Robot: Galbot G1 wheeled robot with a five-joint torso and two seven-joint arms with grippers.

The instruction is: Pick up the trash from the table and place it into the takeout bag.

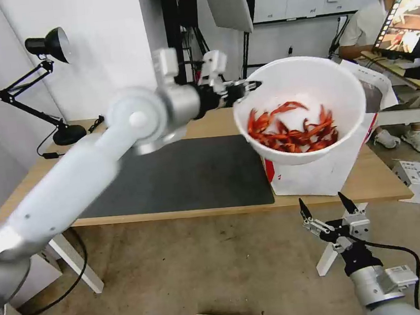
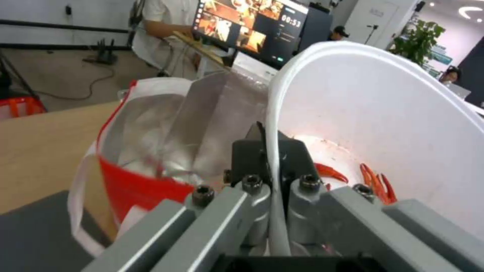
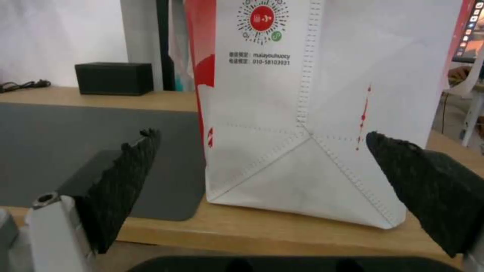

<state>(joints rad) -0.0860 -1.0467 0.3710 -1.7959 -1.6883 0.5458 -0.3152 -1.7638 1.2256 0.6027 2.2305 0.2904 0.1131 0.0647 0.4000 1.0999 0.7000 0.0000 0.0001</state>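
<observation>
While above takeout bag (image 1: 321, 176), bowl (image 1: 307, 88) rim between left gripper (image 1: 252, 87) fingers (image 2: 252, 158).

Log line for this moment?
left gripper: jaws shut on bowl rim, above takeout bag | right gripper: open, idle in front of table edge

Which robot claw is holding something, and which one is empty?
The left gripper is pinching the rim of the white bowl of red crayfish shells. The right gripper is open and empty, in front of the table, a little above its top.

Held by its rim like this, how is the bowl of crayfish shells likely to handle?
The bowl looks thin-walled, so its rim may flex where the left gripper pinches it. Tilted above the bag, its loose shells could slide out. It probably weighs little.
</observation>
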